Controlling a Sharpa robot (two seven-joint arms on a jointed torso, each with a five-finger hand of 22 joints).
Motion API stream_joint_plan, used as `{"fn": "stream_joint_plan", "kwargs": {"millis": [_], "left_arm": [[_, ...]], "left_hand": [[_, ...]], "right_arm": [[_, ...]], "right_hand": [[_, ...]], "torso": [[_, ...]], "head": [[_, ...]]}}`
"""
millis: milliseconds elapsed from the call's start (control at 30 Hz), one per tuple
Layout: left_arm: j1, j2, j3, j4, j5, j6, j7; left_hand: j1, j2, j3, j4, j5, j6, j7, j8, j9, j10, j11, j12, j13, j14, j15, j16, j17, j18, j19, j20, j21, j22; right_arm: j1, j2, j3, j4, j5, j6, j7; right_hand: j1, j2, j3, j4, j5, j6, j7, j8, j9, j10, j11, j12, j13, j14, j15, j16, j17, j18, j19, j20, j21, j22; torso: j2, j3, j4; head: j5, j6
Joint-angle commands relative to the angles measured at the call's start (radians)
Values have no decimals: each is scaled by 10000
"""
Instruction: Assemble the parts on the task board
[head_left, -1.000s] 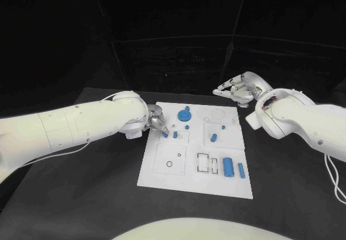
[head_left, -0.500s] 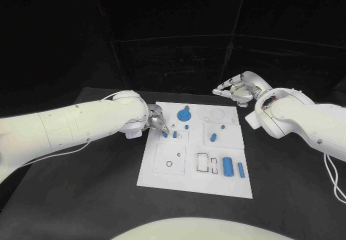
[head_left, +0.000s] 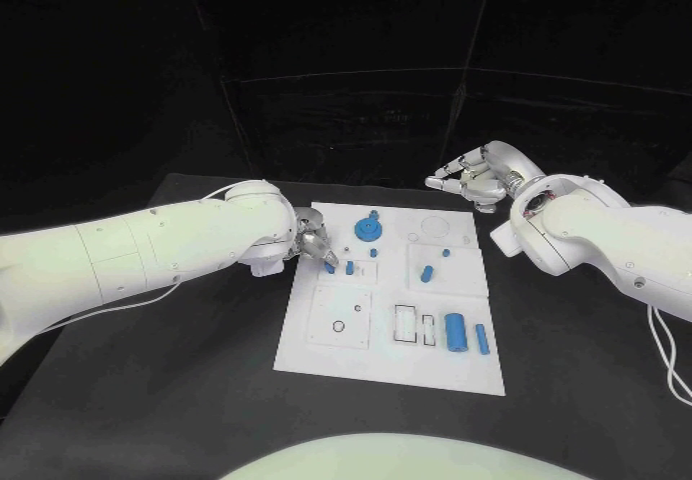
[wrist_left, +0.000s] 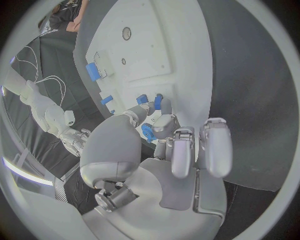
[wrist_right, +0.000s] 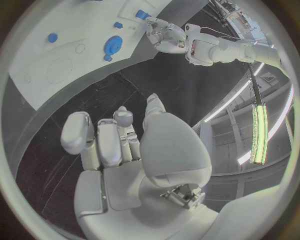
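The white task board (head_left: 392, 345) lies in the middle of the table, also seen as the board (wrist_left: 164, 50) in the left wrist view. My left hand (head_left: 313, 244) hovers over the board's left edge and pinches a small blue part (wrist_left: 148, 132) between thumb and finger, close to two blue pegs (wrist_left: 157, 102) standing in the board. A blue gear (head_left: 369, 231) sits at the board's far end. My right hand (head_left: 483, 177) hangs above the table past the board's far right corner, fingers half curled and apart, holding nothing.
Other blue parts are on the board: a peg (head_left: 427, 272), a small piece (head_left: 446, 254), a thick cylinder (head_left: 456, 333) and a slim bar (head_left: 482, 341) at the near right. Black table (head_left: 188, 400) surrounds the board.
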Motion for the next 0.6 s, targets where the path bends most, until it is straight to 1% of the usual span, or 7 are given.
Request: {"fn": "stream_joint_plan", "kwargs": {"millis": [33, 333, 600], "left_arm": [[-46, 12, -31, 54, -8, 119, -48], [-46, 7, -31, 83, -8, 122, -45], [-46, 6, -31, 74, -9, 137, -78]], "left_hand": [[55, 116, 10, -77, 32, 79, 8, -61, -11, 90, -17, 73, 29, 1022, -63, 31, 2634, -157, 417, -44, 68, 607], [125, 157, 56, -116, 42, 118, -4, -68, -28, 126, -27, 120, 91, 1022, -68, 31, 2634, -157, 417, -49, 69, 610], [92, 181, 48, -80, 31, 174, 1, -68, -43, 166, -24, 167, 152, 1022, -69, 31, 2634, -161, 423, -53, 83, 631]], "right_arm": [[21, 1, 7, 9, 7, 41, 89], [21, 1, 7, 8, 7, 43, 90], [20, 0, 6, 8, 7, 42, 90]], "right_hand": [[-11, 119, -52, 20, 27, -71, -22, 57, 11, -31, -13, 43, -11, 260, -1, -20, -10, 85, -47, 2, -49, -10], [-11, 119, -52, 20, 27, -71, -22, 57, 11, -31, -13, 43, -11, 260, -1, -20, -10, 85, -47, 2, -49, -10], [-11, 119, -52, 20, 27, -71, -22, 57, 11, -31, -13, 43, -11, 260, -1, -20, -10, 85, -47, 2, -49, -10]], "torso": [[0, 3, 3], [3, 0, 5], [2, 5, -4]], "head": [[0, -19], [2, -19], [10, -26]]}}
